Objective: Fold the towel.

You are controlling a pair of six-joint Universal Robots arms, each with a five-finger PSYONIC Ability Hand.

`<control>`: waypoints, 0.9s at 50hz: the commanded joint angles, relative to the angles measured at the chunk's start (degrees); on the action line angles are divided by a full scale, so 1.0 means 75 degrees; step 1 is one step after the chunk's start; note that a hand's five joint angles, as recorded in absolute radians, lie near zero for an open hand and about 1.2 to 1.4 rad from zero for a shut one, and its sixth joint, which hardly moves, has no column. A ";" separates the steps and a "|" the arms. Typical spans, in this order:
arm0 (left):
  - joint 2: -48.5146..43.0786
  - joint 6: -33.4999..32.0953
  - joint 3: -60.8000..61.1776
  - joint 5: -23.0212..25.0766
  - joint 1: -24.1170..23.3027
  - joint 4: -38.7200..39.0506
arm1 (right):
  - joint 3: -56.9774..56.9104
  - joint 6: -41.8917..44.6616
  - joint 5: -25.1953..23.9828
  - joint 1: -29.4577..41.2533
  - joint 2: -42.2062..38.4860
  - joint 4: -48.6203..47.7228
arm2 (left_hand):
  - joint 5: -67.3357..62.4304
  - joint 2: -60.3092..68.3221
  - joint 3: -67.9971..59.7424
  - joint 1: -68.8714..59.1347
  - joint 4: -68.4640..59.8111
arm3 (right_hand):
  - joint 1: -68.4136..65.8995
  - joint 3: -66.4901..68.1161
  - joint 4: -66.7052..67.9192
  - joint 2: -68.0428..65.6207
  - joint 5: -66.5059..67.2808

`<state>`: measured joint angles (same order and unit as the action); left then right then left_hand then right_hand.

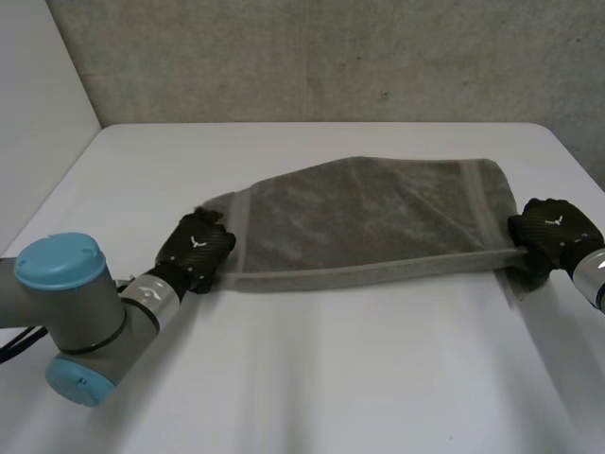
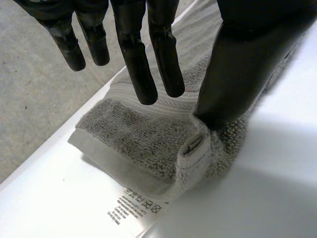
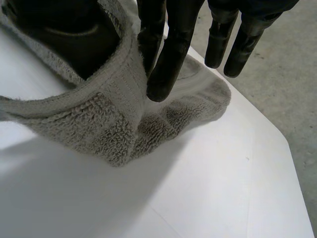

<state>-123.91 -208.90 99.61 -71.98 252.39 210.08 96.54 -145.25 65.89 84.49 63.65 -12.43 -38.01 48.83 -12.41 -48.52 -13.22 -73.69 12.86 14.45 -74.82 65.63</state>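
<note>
**Task item.** The grey terry towel (image 1: pixel 369 218) lies lengthwise across the middle of the white table (image 1: pixel 331 378). It spans the gap between the two hands, and its near edge is drawn into a straight line. The far edge bows outward. A woven band crosses the cloth near each end.

**Left hand** (image 1: pixel 196 248). It sits at the towel's left end. In the left wrist view the fingers (image 2: pixel 138 69) hang straight over the band, apart from the thumb (image 2: pixel 233 69). The thumb's tip rests on the bunched corner, beside a sewn loop (image 2: pixel 194 144). Nothing is pinched, so the hand is judged relaxed. A white care label (image 2: pixel 133 208) pokes out from under the corner.

**Right hand** (image 1: pixel 551 230). It sits at the towel's right end. In the right wrist view the hem wraps over the thumb, and two straight fingers (image 3: pixel 171 59) press it there. This is a firm pinch on the near corner, and the other fingers stand free.

**Progress.** No clean fold line is visible, and the layering at the corners cannot be read. The work is judged early: the cloth is stretched out, and the folding over and squaring up are not yet done.

**Surroundings.** The tabletop is smooth and matt. A grey concrete wall (image 1: pixel 331 57) stands behind it, with a white panel (image 1: pixel 38 95) at the left. A grey floor (image 2: pixel 29 99) shows beyond the table edge.
</note>
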 commanded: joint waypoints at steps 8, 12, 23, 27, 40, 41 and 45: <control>0.0010 0.0021 0.0054 0.0011 -0.0079 -0.0728 | -0.0146 -0.0191 0.0015 0.0009 -0.0061 0.0017 | 0.0105 -0.0214 0.0322 0.0172 0.0429 | -0.0841 -0.0381 -0.0593 -0.0691 0.0583; 0.0010 0.0033 0.0054 0.0011 -0.0067 -0.0881 | -0.0146 -0.0203 0.0015 0.0009 -0.0061 0.0017 | 0.0105 -0.0215 0.0322 0.0173 0.0429 | -0.0841 -0.0381 -0.0593 -0.0691 0.0583; 0.0010 0.0021 0.0078 -0.0012 -0.0090 -0.0963 | -0.0146 -0.0191 0.0003 0.0009 -0.0061 0.0028 | 0.0105 -0.0215 0.0322 0.0173 0.0429 | -0.0841 -0.0381 -0.0593 -0.0691 0.0583; 0.0010 0.0021 0.0055 -0.0012 -0.0067 -0.0940 | -0.0146 -0.0191 0.0004 0.0009 -0.0049 0.0028 | -0.0340 0.0231 0.0322 -0.0273 0.0429 | -0.0841 -0.0381 -0.0593 -0.0691 0.0583; 0.0383 0.0045 -0.0098 -0.0188 -0.0032 -0.1022 | -0.0134 -0.0238 -0.0031 -0.0085 0.0301 0.0565 | -0.4265 0.4156 0.0322 -0.4198 0.0429 | -0.0841 -0.0381 -0.0593 -0.0691 0.0583; 0.0733 0.0056 -0.0063 -0.0200 -0.0020 -0.1138 | -0.0157 -0.0215 -0.0078 -0.0108 0.0558 0.0881 | -0.4265 0.4156 0.0322 -0.4198 0.0429 | -0.0841 -0.0381 -0.0593 -0.0691 0.0583; 0.1366 0.0126 -0.0016 -0.0188 0.0027 -0.1396 | -0.0204 -0.0180 -0.0253 -0.0202 0.1073 0.1583 | -0.4265 0.4156 0.0322 -0.4198 0.0429 | -0.0841 -0.0381 -0.0593 -0.0691 0.0583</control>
<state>-120.53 -208.56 98.96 -73.08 252.19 202.07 95.49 -146.95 65.53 83.89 66.21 -8.00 -66.52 75.20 -12.41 -74.55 -13.22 -73.87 12.86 14.44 -74.86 65.65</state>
